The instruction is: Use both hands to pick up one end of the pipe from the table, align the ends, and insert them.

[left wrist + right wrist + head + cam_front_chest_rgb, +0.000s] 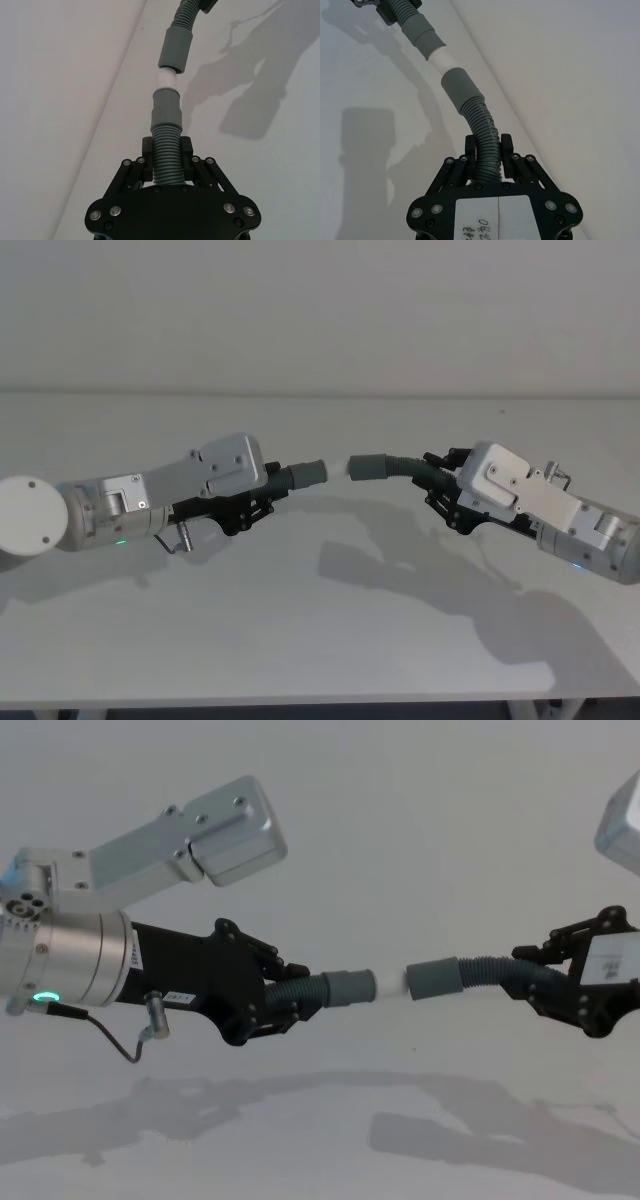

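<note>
- Two hose pieces, head view: left gripper (262, 502) pinches the left hose (300, 476), right gripper (447, 492) pinches the right hose (385, 466); both held above mid-table (320, 640), cuffs apart.
- Left wrist view: jaws clamp the ribs just behind the left cuff (166, 106). Ribbed body likely light and bendy; good hold.
- Right wrist view: right cuff (459, 87) droops off-axis on the curve.
- Chest view: arms roughly level, facing inward.

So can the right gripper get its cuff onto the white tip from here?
Probably yes. The right gripper holds its hose with the cuff facing the white tip on the left gripper's hose; the tip already reaches the cuff's mouth, roughly in line.
</note>
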